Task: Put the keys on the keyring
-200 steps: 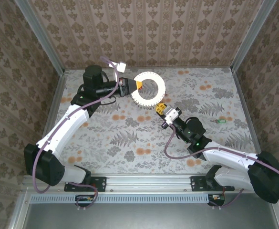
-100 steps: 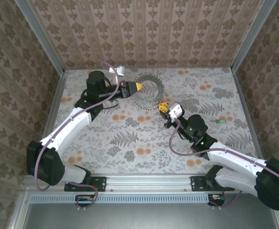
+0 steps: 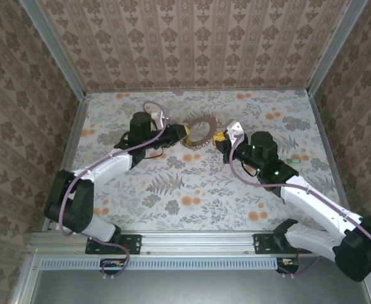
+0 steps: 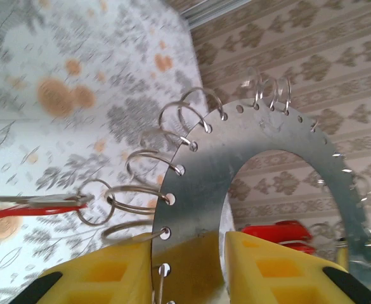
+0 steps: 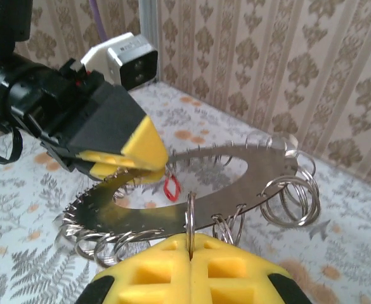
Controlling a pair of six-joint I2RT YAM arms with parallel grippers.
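Your right gripper (image 5: 188, 250) is fully clamped: its yellow fingers meet on the wire of one split ring (image 5: 189, 208) at the rim of the keyring (image 4: 261, 136). The keyring is a flat silvery plate with a wide centre hole and split rings threaded along its edge. Your left gripper (image 4: 188, 259) straddles the opposite rim with its fingers partly apart; whether they press on the plate cannot be determined. A red key (image 4: 36, 209) is attached to a ring beside the left fingers. A green key (image 3: 292, 161) lies on the table (image 3: 172, 190), well right of the right gripper.
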